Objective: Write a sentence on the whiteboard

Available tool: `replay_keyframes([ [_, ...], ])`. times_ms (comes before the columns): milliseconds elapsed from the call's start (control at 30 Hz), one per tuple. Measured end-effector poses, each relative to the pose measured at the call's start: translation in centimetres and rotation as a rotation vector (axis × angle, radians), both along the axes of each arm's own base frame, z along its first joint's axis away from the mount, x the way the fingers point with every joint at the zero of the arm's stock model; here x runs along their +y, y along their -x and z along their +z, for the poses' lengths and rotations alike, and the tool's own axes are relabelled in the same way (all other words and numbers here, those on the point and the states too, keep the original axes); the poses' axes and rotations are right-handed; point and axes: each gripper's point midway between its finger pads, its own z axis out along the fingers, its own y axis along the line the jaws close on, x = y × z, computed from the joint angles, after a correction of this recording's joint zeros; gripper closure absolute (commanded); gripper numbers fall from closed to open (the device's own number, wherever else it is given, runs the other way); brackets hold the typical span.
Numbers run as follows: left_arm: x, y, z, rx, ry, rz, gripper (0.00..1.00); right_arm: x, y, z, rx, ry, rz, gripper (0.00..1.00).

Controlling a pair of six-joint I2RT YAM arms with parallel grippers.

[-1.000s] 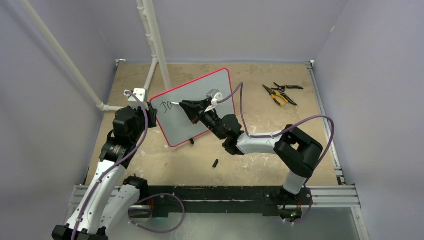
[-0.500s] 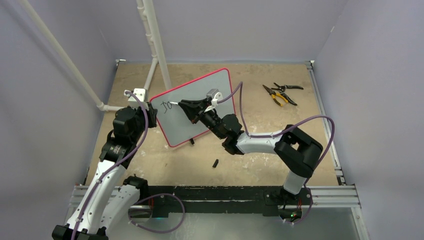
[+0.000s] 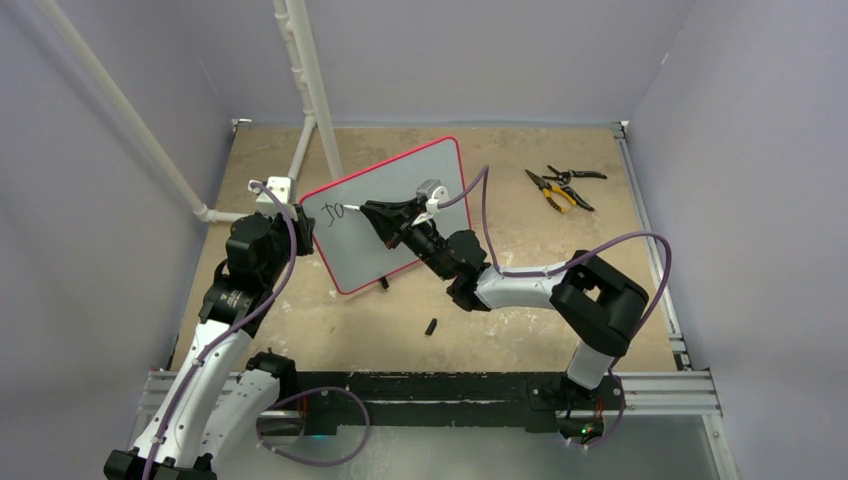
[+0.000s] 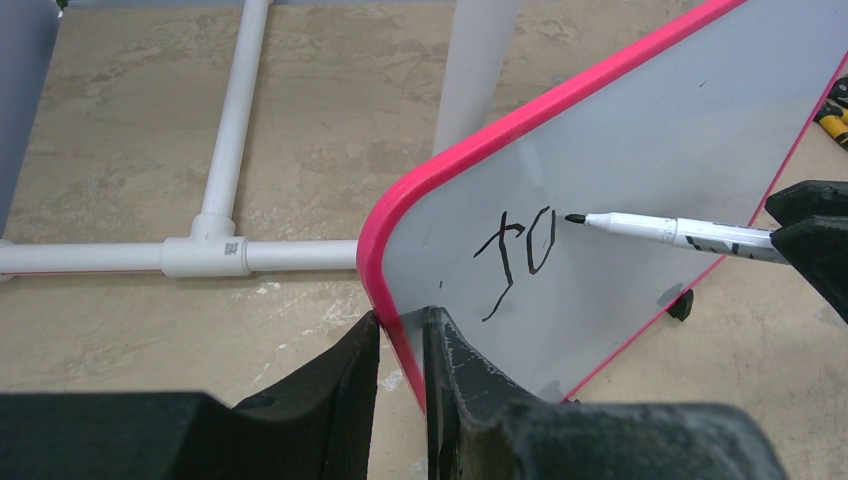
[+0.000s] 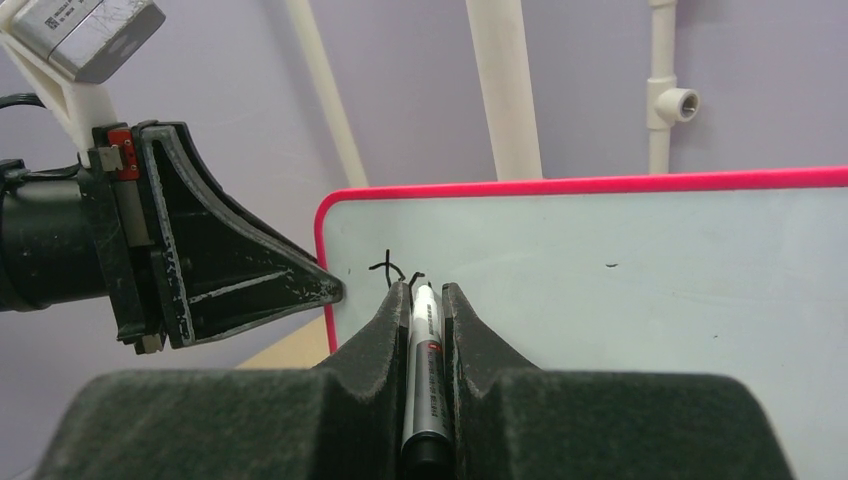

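The whiteboard stands tilted on the table, pale grey with a red-pink rim; it also shows in the left wrist view and the right wrist view. My left gripper is shut on its left edge, rim between the jaws. My right gripper is shut on a white marker. The marker has its black tip at the board, just right of the sentence, which reads only "Jo". The sentence sits near the board's upper left.
White PVC pipes stand behind the board's left side. Pliers and cutters lie at the back right. A small black cap lies on the table in front of the board. One black foot sits under the board's near edge.
The marker tip has moved a little to the right along the board, and an "o" already stood after the "J". The left arm has not moved.
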Motion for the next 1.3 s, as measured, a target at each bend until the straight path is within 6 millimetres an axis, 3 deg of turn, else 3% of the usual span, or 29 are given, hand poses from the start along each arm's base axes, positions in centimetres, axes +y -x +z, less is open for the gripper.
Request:
replay_keyframes([
  [867,0.0,0.0,0.0,0.001,-0.001,0.0,0.79,-0.4,-1.1,0.2,0.0,-0.006,-0.025,1.0],
  [1300,0.0,0.0,0.0,0.001,-0.001,0.002,0.79,-0.8,-0.7,-2.2,0.044,0.023,-0.017,1.0],
])
